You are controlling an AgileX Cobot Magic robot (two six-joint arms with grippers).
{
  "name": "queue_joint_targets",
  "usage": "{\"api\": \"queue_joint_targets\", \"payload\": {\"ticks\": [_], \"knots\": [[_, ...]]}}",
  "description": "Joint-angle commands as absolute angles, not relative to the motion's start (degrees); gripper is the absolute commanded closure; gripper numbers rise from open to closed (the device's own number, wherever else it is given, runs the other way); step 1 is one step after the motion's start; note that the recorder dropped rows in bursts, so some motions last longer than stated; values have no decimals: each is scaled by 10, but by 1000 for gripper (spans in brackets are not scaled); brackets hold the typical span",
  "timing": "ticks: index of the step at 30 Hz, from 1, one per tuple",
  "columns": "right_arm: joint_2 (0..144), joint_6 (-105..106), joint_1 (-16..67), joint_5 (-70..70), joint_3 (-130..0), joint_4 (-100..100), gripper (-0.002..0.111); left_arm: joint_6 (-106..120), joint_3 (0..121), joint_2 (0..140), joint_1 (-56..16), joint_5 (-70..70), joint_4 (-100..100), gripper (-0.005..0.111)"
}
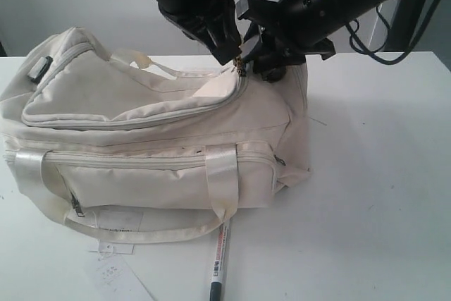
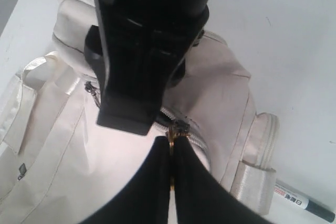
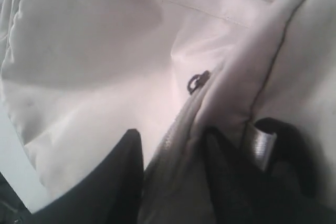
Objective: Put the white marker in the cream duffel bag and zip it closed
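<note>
Pinches the brass zipper pull (image 2: 172, 138) with the left gripper (image 1: 235, 56), fingers pressed together and only the thin tab between them, high on the top edge of the cream duffel bag (image 1: 141, 139) toward its right end. Straddles a raised fold of the same bag end with the right gripper (image 3: 173, 150), one dark finger on each side of the fabric ridge at a middling gap; cannot tell whether the pads actually press the cloth. Crowds both grippers just beside each other over that corner, with hardly any room between them.

Leaves the white marker (image 1: 219, 262) outside the bag, flat on the white table (image 1: 380, 174) in front of it. Tucks the marker's upper end under the loop of the front handle (image 1: 222, 174) and points its dark cap end at the near edge of the exterior view.

Shows wide bare tabletop to the right of the bag and in front on that side. Offers less room on the left, where the bag runs to the edge of the view and a paper tag (image 1: 113, 269) lies near the front. Keeps the marker well apart from both grippers.
</note>
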State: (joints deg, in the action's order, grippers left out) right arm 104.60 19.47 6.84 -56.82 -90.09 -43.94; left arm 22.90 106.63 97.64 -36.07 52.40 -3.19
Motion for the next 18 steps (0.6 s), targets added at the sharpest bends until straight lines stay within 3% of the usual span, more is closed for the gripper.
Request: {"api": "queue_joint_targets", "payload": {"ticks": [1, 2, 18], "knots": [[1055, 193, 69, -552, -909, -441, 103, 225, 1067, 965, -361, 523, -34, 107], [1054, 193, 69, -540, -909, -440, 108, 225, 1067, 965, -361, 523, -35, 107], [1054, 164, 68, -426, -909, -439, 108, 227, 1067, 965, -361, 643, -63, 107]]}}
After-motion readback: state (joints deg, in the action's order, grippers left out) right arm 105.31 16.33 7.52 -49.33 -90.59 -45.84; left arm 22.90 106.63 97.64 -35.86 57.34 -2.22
